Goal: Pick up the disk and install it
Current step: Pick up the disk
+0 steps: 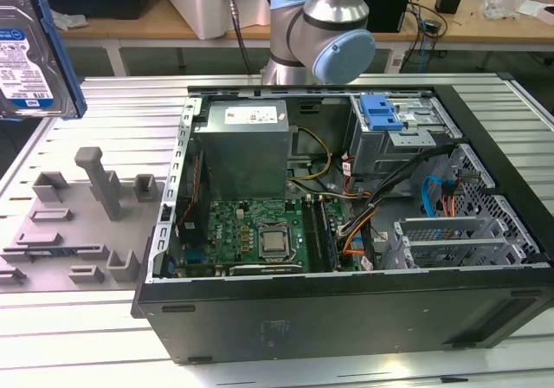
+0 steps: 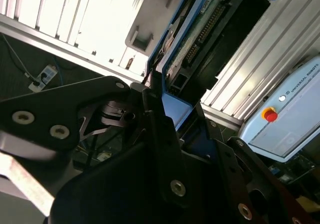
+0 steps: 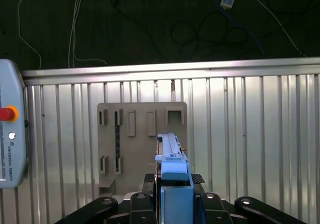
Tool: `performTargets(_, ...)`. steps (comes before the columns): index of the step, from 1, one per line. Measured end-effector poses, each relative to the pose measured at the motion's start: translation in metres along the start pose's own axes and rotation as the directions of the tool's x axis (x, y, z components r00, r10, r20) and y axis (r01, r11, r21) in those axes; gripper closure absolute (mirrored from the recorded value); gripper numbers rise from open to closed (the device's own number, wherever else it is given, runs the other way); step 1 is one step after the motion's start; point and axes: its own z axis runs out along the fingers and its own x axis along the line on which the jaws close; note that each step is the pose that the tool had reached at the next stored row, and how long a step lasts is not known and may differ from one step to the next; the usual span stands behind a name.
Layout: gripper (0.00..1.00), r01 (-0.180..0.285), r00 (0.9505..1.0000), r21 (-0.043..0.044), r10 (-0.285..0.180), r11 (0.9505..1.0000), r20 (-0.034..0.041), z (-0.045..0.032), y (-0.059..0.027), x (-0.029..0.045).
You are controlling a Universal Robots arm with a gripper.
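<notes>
The disk (image 1: 33, 59), silver with a blue-and-white label and a blue carrier frame, hangs in the air at the exterior view's upper left, above the grey holder plate (image 1: 78, 223). The first wrist view shows the disk (image 3: 172, 156) edge-on, with my gripper (image 3: 172, 186) shut on its blue frame. In the second wrist view the black fingers (image 2: 157, 109) clamp the disk's (image 2: 200, 39) upper edge, and its circuit board side shows. The open computer case (image 1: 346, 306) lies to the right of the disk, apart from it.
Inside the case are a grey power-supply box (image 1: 242, 145), a motherboard (image 1: 260, 232), cables and a drive bay with a light-blue clip (image 1: 381, 111). The arm's base and shoulder stand behind the case. A teach pendant (image 3: 10, 134) lies on the ribbed aluminium table (image 3: 250, 134).
</notes>
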Motion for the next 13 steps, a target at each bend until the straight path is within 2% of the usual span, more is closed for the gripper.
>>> performTargets(7, 0.64, 0.0, 1.0, 0.0, 0.0, 1.0, 0.0, -0.0004, -0.0098, 0.0012)
performTargets(13, 0.64, 0.0, 1.0, 0.0, 0.0, 1.0, -0.0006, -0.0017, -0.0244, 0.004)
